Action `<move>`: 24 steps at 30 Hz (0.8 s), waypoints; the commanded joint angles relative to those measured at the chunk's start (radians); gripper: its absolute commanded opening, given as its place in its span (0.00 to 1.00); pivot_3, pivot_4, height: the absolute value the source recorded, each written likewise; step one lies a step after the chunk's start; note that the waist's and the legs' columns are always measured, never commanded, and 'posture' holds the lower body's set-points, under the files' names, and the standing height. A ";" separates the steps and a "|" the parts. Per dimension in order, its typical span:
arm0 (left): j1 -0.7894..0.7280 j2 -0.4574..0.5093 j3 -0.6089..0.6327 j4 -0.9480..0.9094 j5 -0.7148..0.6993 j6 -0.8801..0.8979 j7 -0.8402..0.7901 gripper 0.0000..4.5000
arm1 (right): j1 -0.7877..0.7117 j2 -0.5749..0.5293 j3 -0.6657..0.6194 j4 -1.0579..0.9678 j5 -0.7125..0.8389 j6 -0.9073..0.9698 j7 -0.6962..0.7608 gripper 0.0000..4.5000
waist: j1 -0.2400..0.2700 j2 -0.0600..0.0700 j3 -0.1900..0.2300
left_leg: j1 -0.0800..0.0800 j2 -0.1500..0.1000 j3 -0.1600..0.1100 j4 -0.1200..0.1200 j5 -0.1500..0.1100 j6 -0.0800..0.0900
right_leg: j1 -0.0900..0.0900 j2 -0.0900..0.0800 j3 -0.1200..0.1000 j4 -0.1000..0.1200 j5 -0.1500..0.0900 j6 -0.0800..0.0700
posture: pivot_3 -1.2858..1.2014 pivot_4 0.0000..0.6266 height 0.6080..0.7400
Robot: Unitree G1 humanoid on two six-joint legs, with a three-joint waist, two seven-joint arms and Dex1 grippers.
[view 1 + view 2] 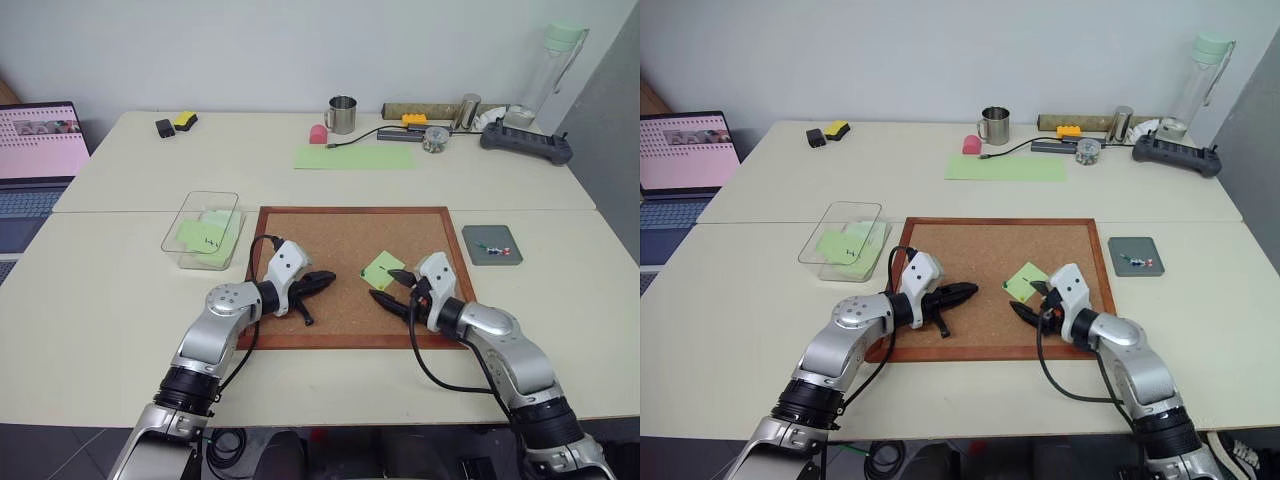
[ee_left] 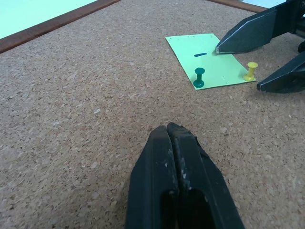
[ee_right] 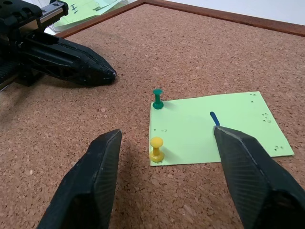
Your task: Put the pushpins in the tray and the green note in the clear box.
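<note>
The green note [image 3: 214, 126] lies on the corkboard's right half, held down by a green pushpin [image 3: 157, 98] and a yellow pushpin [image 3: 157, 149] along one edge. My right gripper [image 3: 167, 133] is open just above the cork, its fingers standing either side of the yellow pin and the note's near edge. My left gripper [image 1: 330, 277] is shut and empty, resting on the cork and pointing toward the note from the left. The dark-grey tray [image 1: 480, 235] sits right of the board with a few small pins in it. The clear box [image 1: 203, 228] stands left of the board, with green notes inside.
The brown-framed corkboard [image 1: 350, 215] lies at the table's middle front. A long pale-green sheet [image 1: 355, 156], a metal mug [image 1: 342, 114], a pink block, a power strip [image 1: 527, 143] and a bottle line the back. A laptop [image 1: 35, 150] stands at far left.
</note>
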 commanded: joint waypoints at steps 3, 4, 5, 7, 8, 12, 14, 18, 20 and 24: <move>0.008 0.009 0.007 -0.025 0.002 0.002 0.002 0.00 | -0.013 0.015 0.004 -0.008 -0.002 -0.017 0.011 0.43 | 0.000 0.000 0.000 | 0.000 0.000 0.000 0.000 0.000 0.000 | 0.000 0.000 0.000 0.000 0.000 0.000 | 0.52 0.24 1.00; 0.008 0.009 0.007 -0.026 0.002 0.003 0.002 0.00 | -0.013 0.015 0.003 -0.009 -0.002 -0.017 0.012 0.40 | 0.000 0.000 0.000 | 0.000 0.000 0.000 0.000 0.000 0.000 | 0.000 0.000 0.000 0.000 0.000 0.000 | 0.52 0.24 1.00; 0.006 0.008 0.006 -0.024 0.002 0.003 0.003 0.00 | -0.013 0.014 0.003 -0.010 -0.002 -0.016 0.014 0.34 | 0.000 0.000 0.000 | 0.000 0.000 0.000 0.000 0.000 0.000 | 0.000 0.000 0.000 0.000 0.000 0.000 | 0.52 0.24 1.00; 0.003 0.006 0.006 -0.023 0.002 0.004 0.003 0.00 | -0.013 0.014 0.004 -0.014 -0.002 -0.014 0.017 0.24 | 0.000 0.000 0.000 | 0.000 0.000 0.000 0.000 0.000 0.000 | 0.000 0.000 0.000 0.000 0.000 0.000 | 0.52 0.24 1.00; 0.003 0.006 0.006 -0.023 0.002 0.004 0.004 0.00 | -0.012 0.013 0.004 -0.018 0.000 -0.012 0.020 0.21 | 0.000 0.000 0.000 | 0.000 0.000 0.000 0.000 0.000 0.000 | 0.000 0.000 0.000 0.000 0.000 0.000 | 0.52 0.24 1.00; 0.001 0.005 0.006 -0.020 0.003 0.003 0.006 0.00 | -0.001 0.010 0.010 -0.031 0.007 -0.004 0.034 0.01 | 0.000 0.000 0.000 | 0.000 0.000 0.000 0.000 0.000 0.000 | 0.000 0.000 0.000 0.000 0.000 0.000 | 0.52 0.24 1.00; 0.001 0.005 0.007 -0.019 0.003 0.003 0.007 0.00 | -0.001 0.010 0.008 -0.036 0.008 -0.004 0.034 0.01 | 0.000 0.000 0.000 | 0.000 0.000 0.000 0.000 0.000 0.000 | 0.000 0.000 0.000 0.000 0.000 0.000 | 0.52 0.24 1.00; -0.002 0.008 0.010 -0.017 0.003 0.005 0.007 0.00 | -0.012 0.016 -0.016 -0.072 0.020 -0.020 0.019 0.01 | 0.000 0.000 0.000 | 0.000 0.000 0.000 0.000 0.000 0.000 | 0.000 0.000 0.000 0.000 0.000 0.000 | 0.52 0.24 1.00; 0.000 0.010 0.011 -0.019 0.003 0.007 0.007 0.00 | -0.015 0.023 -0.032 -0.108 0.036 -0.025 0.012 0.01 | 0.000 0.000 0.000 | 0.000 0.000 0.000 0.000 0.000 0.000 | 0.000 0.000 0.000 0.000 0.000 0.000 | 0.52 0.24 1.00; 0.004 0.014 0.012 -0.023 0.002 0.010 0.004 0.00 | -0.006 0.030 -0.056 -0.173 0.089 0.004 0.018 0.01 | 0.000 0.000 0.000 | 0.000 0.000 0.000 0.000 0.000 0.000 | 0.000 0.000 0.000 0.000 0.000 0.000 | 0.52 0.24 1.00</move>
